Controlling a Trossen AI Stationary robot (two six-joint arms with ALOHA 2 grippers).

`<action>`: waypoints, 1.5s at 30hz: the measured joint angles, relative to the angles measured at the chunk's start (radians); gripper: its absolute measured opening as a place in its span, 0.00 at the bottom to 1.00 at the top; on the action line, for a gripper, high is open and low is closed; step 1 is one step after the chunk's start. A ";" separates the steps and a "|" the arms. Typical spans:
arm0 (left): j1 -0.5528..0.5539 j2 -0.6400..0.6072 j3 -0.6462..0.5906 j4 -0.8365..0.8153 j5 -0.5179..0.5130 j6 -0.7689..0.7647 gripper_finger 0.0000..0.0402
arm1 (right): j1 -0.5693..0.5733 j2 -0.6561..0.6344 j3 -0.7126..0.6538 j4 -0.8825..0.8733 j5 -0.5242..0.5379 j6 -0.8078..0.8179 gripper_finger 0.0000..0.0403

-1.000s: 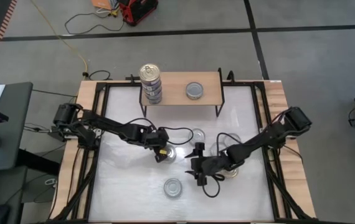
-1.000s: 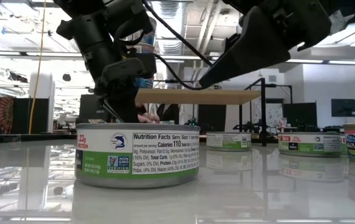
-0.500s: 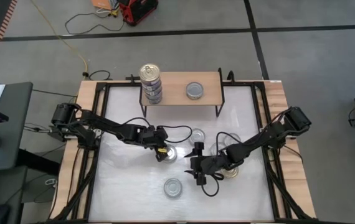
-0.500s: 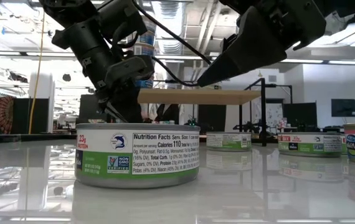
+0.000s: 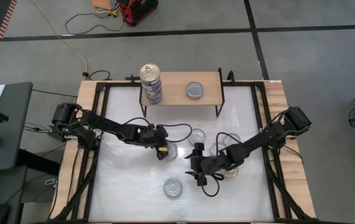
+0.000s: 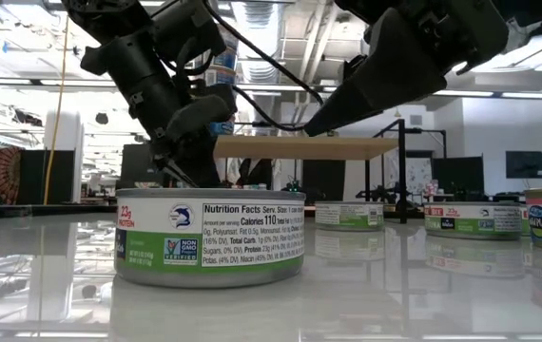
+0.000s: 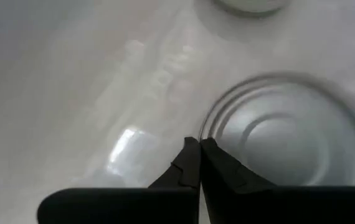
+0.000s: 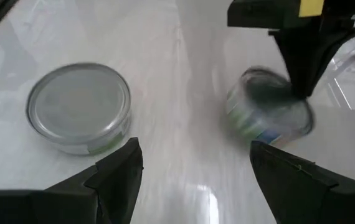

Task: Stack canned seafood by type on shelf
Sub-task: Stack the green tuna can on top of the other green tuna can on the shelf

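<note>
1. Left hand is sitting closed, fingers pressed together, tips down at the left rim of a silver-topped can mid-desk; it is gripping nothing.
2. In the left wrist view that can is lying flat, ringed lid up, with the closed tips right at its rim; cannot tell if they are touching.
3. Right hand is staying open, fingers spread wide and empty, hovering low over the desk right of centre.
4. In the right wrist view the open right hand is facing two cans: one silver-topped can alone, and the one under the left hand.
5. Near can is lying alone at the near middle of the desk; it is filling the low view, green label showing.
6. More cans are lying just beside the right arm, including a gold-topped one.
7. Shelf is standing at the far edge of the desk.
8. On the shelf, a stack of cans with a gold top is standing at the left end.
9. A single silver-topped can is sitting right of the stack, well apart from it.
</note>
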 joint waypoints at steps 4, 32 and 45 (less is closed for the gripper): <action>0.000 -0.032 -0.013 -0.085 -0.039 -0.003 0.00 | 0.002 -0.001 0.000 -0.003 0.000 0.000 0.79; -0.240 -0.300 0.041 -0.172 -0.095 0.205 0.19 | -0.003 -0.031 0.024 -0.115 0.032 0.031 0.79; -0.055 -0.133 0.251 -0.203 -0.012 0.577 0.74 | 0.049 -0.248 0.008 -0.468 0.029 0.222 0.79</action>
